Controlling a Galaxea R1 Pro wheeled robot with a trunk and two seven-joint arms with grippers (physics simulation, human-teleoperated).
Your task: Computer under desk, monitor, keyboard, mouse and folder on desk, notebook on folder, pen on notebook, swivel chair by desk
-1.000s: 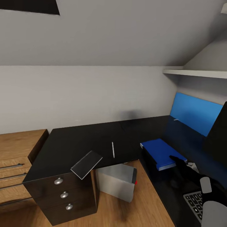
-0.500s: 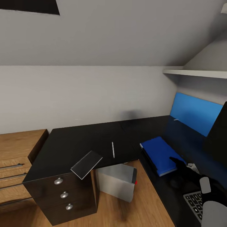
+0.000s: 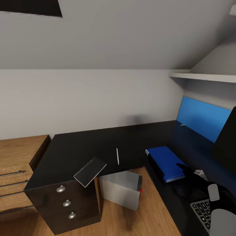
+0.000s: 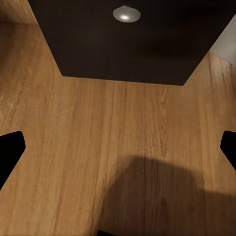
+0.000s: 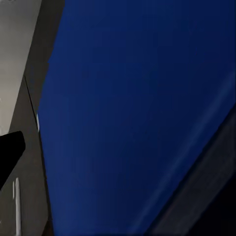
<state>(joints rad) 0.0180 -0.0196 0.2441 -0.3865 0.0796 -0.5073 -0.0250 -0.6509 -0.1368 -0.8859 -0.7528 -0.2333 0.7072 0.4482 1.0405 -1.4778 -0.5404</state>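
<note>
Black table (image 3: 78, 149) runs along the wall, computer (image 3: 119, 188) on the floor under it. Blue folder (image 3: 165, 162) lies flat on the table's right wing, keyboard (image 3: 201, 213) near it. Notebook (image 3: 90, 171) overhangs the table's front edge, pen (image 3: 117, 156) beside it. Right pincer (image 3: 183, 168) at the folder's near corner, can't tell its state; left pincer (image 4: 118, 152) spread apart above the floor.

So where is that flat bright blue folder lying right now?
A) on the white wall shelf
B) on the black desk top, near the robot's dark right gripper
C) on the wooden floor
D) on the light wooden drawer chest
B: the flat bright blue folder lies on the long black desk, just in front of the dark right gripper, well away from the thin white pen and the small grey notebook.
</note>
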